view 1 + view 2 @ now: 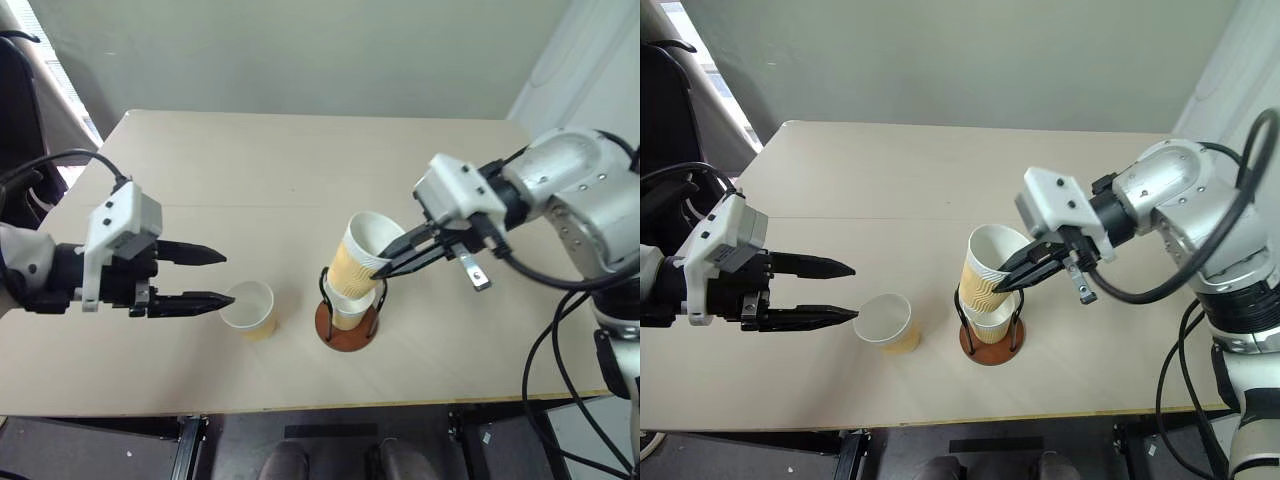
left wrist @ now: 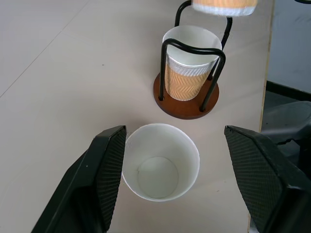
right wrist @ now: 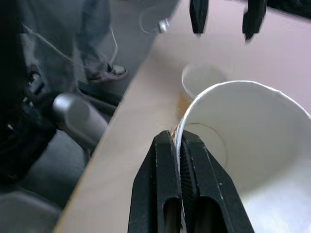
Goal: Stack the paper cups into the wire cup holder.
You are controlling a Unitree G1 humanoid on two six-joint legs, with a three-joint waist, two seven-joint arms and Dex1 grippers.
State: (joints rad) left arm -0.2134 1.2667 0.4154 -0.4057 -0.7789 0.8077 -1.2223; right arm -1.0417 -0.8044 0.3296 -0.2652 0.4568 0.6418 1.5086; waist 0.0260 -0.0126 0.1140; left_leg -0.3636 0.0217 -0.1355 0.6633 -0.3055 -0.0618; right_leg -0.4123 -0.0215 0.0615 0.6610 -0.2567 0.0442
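A paper cup stands upright on the table just past the tips of my left gripper, which is open; in the left wrist view this cup shows in line with the gap between the fingers. The wire cup holder stands right of it with one cup seated inside the loops. My right gripper is shut on the rim of another cup, held tilted directly above the holder. In the right wrist view the fingers pinch that cup's white wall.
The pale table stretches open behind the holder. Its front edge runs close to the holder and the loose cup. Black cables hang at the right beside the table.
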